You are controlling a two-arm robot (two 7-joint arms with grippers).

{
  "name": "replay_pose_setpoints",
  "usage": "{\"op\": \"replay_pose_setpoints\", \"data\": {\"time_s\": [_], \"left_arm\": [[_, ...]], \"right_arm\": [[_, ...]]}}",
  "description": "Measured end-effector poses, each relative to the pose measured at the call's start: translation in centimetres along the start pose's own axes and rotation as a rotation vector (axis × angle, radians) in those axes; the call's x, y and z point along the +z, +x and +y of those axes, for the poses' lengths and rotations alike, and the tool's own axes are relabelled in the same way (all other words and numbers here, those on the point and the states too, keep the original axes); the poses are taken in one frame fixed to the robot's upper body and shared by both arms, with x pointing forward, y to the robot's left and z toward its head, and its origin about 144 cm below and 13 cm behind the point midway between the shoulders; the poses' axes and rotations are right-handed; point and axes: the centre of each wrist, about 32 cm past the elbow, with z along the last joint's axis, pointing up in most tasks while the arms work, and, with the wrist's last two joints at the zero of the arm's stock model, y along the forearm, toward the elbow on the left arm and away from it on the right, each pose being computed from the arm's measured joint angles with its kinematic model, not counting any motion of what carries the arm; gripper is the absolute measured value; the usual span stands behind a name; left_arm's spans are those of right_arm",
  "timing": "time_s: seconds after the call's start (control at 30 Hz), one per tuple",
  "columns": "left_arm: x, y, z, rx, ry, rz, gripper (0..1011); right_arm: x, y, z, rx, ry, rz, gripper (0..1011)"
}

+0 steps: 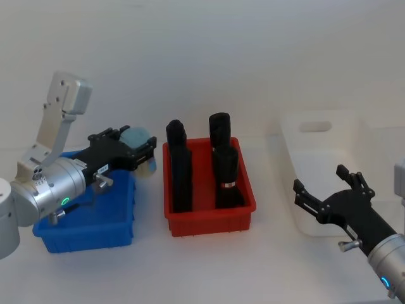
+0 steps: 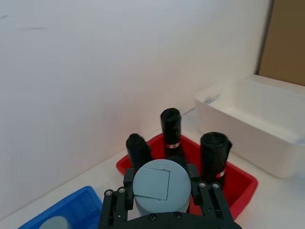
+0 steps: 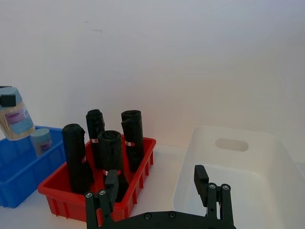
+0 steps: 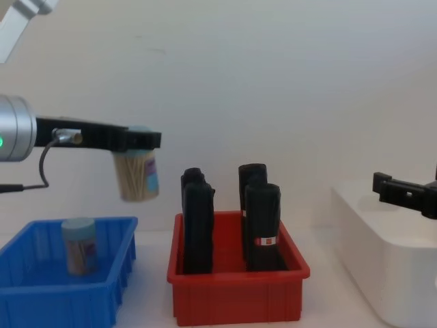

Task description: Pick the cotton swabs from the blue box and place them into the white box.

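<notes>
A: What's on the left?

B: The blue box (image 4: 61, 304), with one tub of cotton swabs (image 4: 78, 246) standing in it. Above its right end, the left gripper (image 4: 140, 140) is clamped on a second tub (image 4: 136, 176), held at the lid and hanging slightly tilted.

A: Will it hold?

B: Probably. It looks light and rigid, though smooth (a grip lower on the wall might steady it). Then comes the red bin (image 4: 235, 301) of black rolls (image 4: 263, 225), then the white box (image 4: 382, 260), with the right gripper (image 1: 319, 178) spread empty by its near edge.
</notes>
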Motion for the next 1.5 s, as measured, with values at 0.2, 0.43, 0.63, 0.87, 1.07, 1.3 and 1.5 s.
{"op": "replay_pose_setpoints", "data": {"time_s": [0.2,0.43,0.63,0.87,1.07,1.3,1.5], "left_arm": [[1.7,-0.7,-0.2,-0.091,-0.011,-0.013,669],[2.7,-1.1,-0.2,-0.144,-0.017,-0.019,669],[3.2,-1.3,-0.3,-0.170,-0.020,-0.022,669],[3.6,-1.5,-0.3,-0.193,-0.023,-0.025,669],[3.8,-1.6,-0.3,-0.202,-0.023,-0.026,669],[4.0,-1.6,-0.3,-0.209,-0.025,-0.027,669],[4.0,-1.7,-0.3,-0.214,-0.025,-0.027,669]], "right_arm": [[0.0,0.0,0.0,0.000,0.000,0.000,1002],[0.0,0.0,0.0,0.000,0.000,0.000,1002],[0.0,0.0,0.0,0.000,0.000,0.000,1001],[0.0,0.0,0.0,0.000,0.000,0.000,1001],[0.2,0.0,0.1,0.019,0.000,-0.009,1001],[0.9,-0.2,0.6,0.077,0.003,-0.028,1001],[1.7,-0.5,1.5,0.151,0.007,-0.045,1002]]}}
